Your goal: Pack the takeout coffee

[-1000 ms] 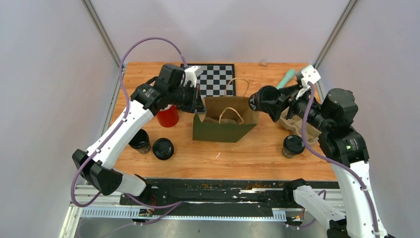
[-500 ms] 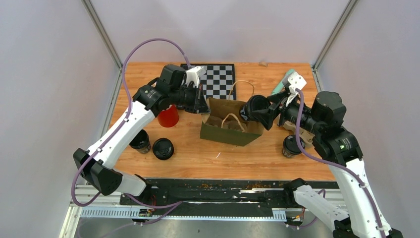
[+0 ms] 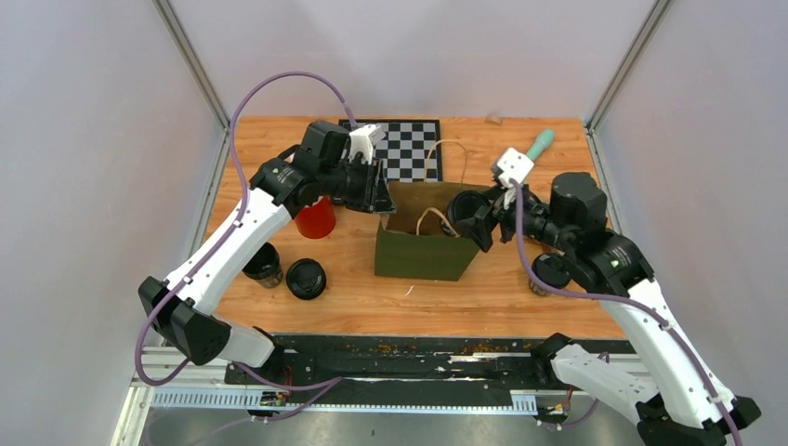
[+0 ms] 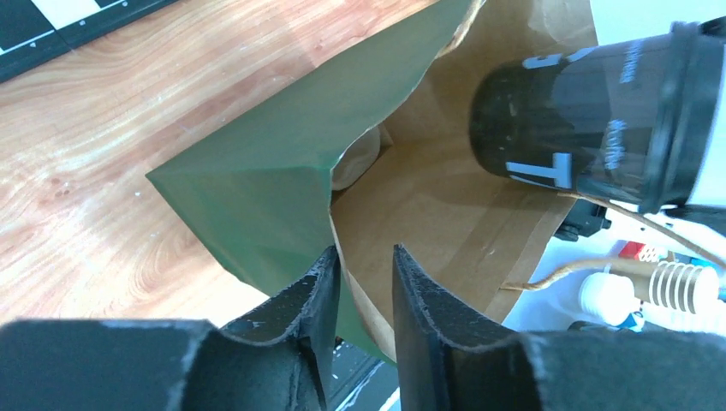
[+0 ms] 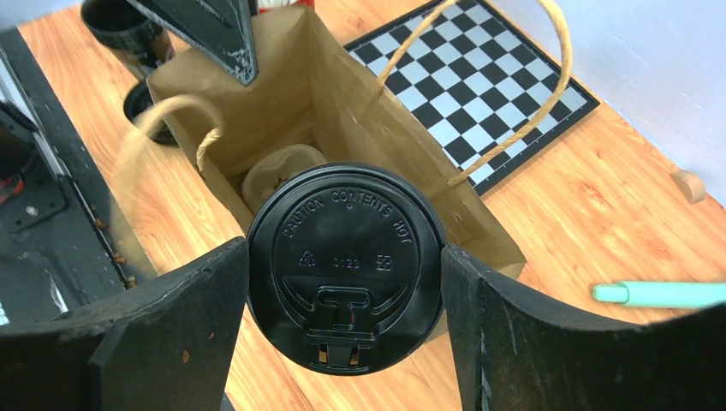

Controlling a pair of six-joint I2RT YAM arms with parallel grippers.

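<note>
Mid wooden table, our right gripper clamps a coffee cup over the open paper bag; left gripper straddles its rim, narrowly parted.

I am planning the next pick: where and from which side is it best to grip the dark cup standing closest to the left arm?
Grip the round side wall of the dark cup, just under its top, coming down from above. It stands upright, and a black lid sits close on its right, so the jaws probably fit best on its near and far sides.
</note>
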